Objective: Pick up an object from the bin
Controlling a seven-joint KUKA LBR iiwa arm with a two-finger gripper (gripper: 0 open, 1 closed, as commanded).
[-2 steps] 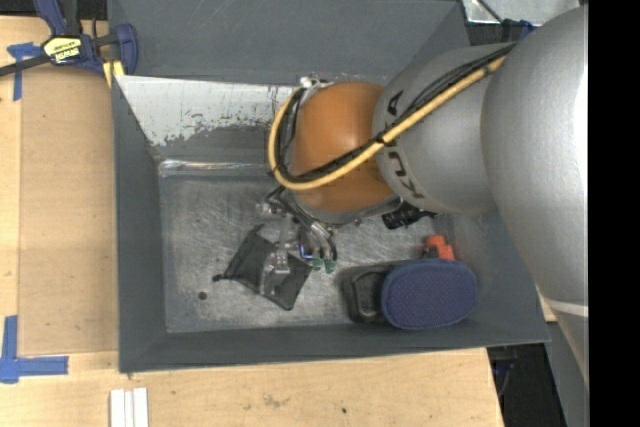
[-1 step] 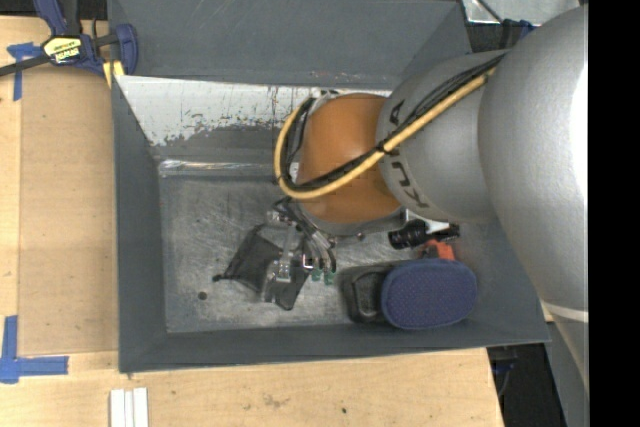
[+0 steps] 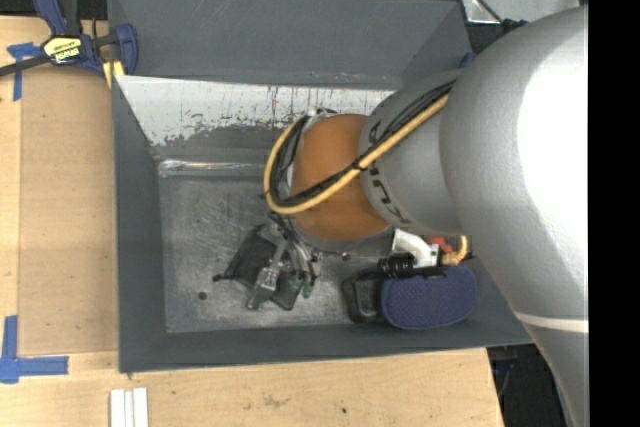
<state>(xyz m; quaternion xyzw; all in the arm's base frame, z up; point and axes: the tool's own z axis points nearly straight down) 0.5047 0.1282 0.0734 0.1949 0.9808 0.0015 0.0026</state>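
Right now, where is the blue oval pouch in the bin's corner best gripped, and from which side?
Probably from above, across the blue pouch at its middle: it lies flat, lengthwise along the bin wall, a black thing against one end.

Low on the right, a dark blue soft pouch point(image 3: 432, 300), long and round at both ends, lying flat. Right beside it on the left, touching, a small black thing point(image 3: 360, 299). Just above the pouch, a white piece point(image 3: 412, 245) with a bit of orange and red at one end. Far left, alone, a tiny dark speck point(image 3: 203, 295).
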